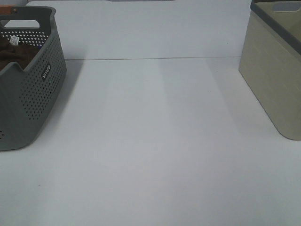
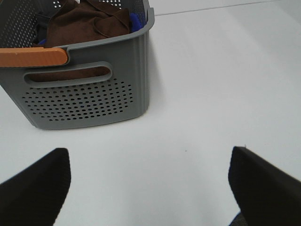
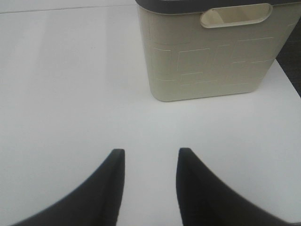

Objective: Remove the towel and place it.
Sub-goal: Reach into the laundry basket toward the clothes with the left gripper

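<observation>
The dark brown towel (image 2: 87,23) lies bunched inside the grey perforated basket (image 2: 89,101), with dark blue items beside it. In the exterior high view the towel (image 1: 16,52) shows in the basket (image 1: 35,89) at the far left, with a small white tag (image 1: 14,40) on top. My left gripper (image 2: 150,186) is wide open and empty, over the table a short way from the basket's end wall. My right gripper (image 3: 150,157) is empty, its fingers a small gap apart, over the table facing the beige bin. Neither gripper shows in the exterior high view.
A beige bin (image 1: 275,80) with a dark grey rim stands at the right edge of the white table (image 1: 155,141); it also shows in the right wrist view (image 3: 207,56). An orange handle (image 2: 33,56) sits on the basket's near rim.
</observation>
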Controlling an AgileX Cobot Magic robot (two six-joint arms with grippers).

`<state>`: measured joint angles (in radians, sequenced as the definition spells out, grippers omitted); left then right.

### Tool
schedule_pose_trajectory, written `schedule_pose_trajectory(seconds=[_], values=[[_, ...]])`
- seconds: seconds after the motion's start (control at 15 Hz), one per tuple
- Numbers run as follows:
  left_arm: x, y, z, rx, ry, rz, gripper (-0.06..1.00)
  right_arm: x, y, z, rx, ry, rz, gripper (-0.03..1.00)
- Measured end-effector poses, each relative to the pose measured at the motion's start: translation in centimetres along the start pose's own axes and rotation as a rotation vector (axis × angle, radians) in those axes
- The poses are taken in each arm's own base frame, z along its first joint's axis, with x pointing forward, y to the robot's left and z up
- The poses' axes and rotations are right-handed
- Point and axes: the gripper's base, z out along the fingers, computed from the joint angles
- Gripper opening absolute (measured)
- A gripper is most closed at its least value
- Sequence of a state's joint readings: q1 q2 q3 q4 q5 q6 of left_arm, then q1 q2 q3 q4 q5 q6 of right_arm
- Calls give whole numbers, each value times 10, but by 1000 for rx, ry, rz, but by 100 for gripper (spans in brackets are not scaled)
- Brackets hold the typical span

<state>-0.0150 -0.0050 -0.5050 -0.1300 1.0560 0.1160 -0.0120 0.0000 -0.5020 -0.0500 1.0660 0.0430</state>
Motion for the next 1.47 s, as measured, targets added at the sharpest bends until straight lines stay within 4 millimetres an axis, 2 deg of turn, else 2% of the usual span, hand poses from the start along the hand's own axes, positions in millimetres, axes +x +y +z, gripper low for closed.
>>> schedule_pose_trajectory(seconds=[1.47], values=[[0, 0, 0, 0, 0, 0, 86, 0, 0, 0, 0, 0, 0, 36]])
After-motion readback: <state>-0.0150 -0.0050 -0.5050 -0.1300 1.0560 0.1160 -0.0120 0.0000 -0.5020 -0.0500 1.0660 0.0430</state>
